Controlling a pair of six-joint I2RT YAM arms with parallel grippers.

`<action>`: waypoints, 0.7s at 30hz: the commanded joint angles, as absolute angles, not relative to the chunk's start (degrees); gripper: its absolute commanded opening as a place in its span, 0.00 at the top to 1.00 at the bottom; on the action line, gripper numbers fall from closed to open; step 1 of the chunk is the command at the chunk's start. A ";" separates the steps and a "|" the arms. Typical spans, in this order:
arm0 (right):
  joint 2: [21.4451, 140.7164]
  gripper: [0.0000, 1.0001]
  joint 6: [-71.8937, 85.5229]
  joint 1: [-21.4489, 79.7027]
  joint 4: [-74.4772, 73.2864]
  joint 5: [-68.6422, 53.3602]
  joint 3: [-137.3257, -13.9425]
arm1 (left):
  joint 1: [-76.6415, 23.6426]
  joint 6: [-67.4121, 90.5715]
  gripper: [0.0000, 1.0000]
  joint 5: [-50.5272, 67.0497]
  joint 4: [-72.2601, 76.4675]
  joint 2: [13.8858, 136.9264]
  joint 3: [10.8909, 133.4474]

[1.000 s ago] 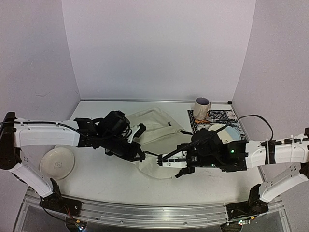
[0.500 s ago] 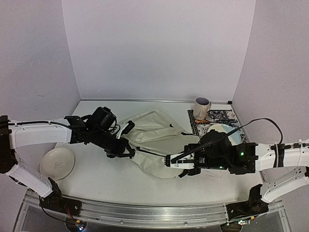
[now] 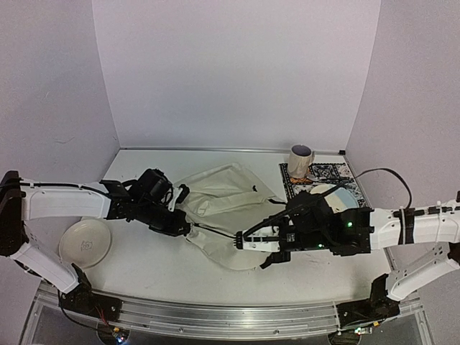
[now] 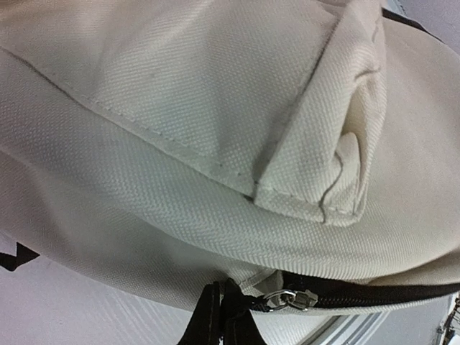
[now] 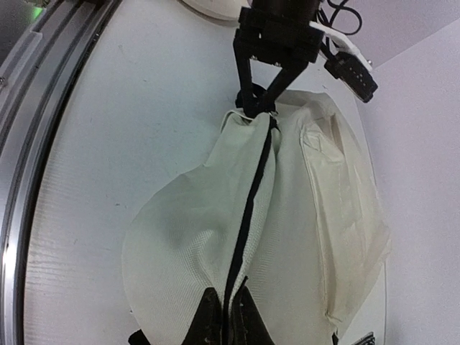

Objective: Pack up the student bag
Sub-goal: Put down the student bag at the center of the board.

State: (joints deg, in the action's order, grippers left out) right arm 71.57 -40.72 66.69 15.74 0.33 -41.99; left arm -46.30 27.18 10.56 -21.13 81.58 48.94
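I work in a lab booth: plain white walls [image 3: 237, 72] enclose my bench [image 3: 144, 267], aluminium rail [image 3: 215, 318] at its near edge.

Bright, even overhead light fills the booth and tints the walls [image 3: 237, 72] a faint lilac. Shadows on the surface [image 3: 144, 266] are soft and pale. A green lamp [image 3: 347, 224] glows on the right arm [image 3: 417, 226]. The rail [image 3: 215, 316] bows in the top view, a wide-lens bend, and it curves harder along the left edge of the right wrist view. There the bag [image 5: 215, 237] is bright, nearly washed out on its right side. The right pincer [image 5: 228, 309] at the bottom edge is dark and soft. In the left wrist view the weave is crisp at centre and softer toward the edges. The zipper pull [image 4: 287, 298] glints.
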 commanded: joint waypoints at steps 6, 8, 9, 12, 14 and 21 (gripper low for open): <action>84.86 1.00 -34.98 73.75 10.52 -8.73 -58.49 | -39.12 29.20 0.92 -18.08 -28.74 77.86 45.36; 87.97 0.95 -32.90 73.95 10.04 -9.43 -62.39 | -38.93 29.45 0.84 -18.73 -28.74 76.61 45.63; 89.46 0.90 -32.09 73.91 9.82 -9.27 -63.95 | -38.86 29.51 0.81 -19.07 -28.80 75.61 45.75; 93.05 0.76 -29.62 73.86 9.07 -5.66 -68.28 | -38.68 29.33 0.70 -20.16 -29.17 71.54 46.28; 95.14 0.67 -27.97 73.72 7.52 -2.65 -71.44 | -38.43 29.13 0.61 -21.09 -30.56 67.69 47.22; 97.38 0.35 -18.19 67.69 6.06 2.56 -80.49 | -35.31 26.86 0.20 -24.00 -33.70 59.22 51.25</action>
State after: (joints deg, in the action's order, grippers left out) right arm 96.38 -26.51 72.27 7.42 -2.55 -74.41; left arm -37.30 28.12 -19.61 -31.37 62.84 46.65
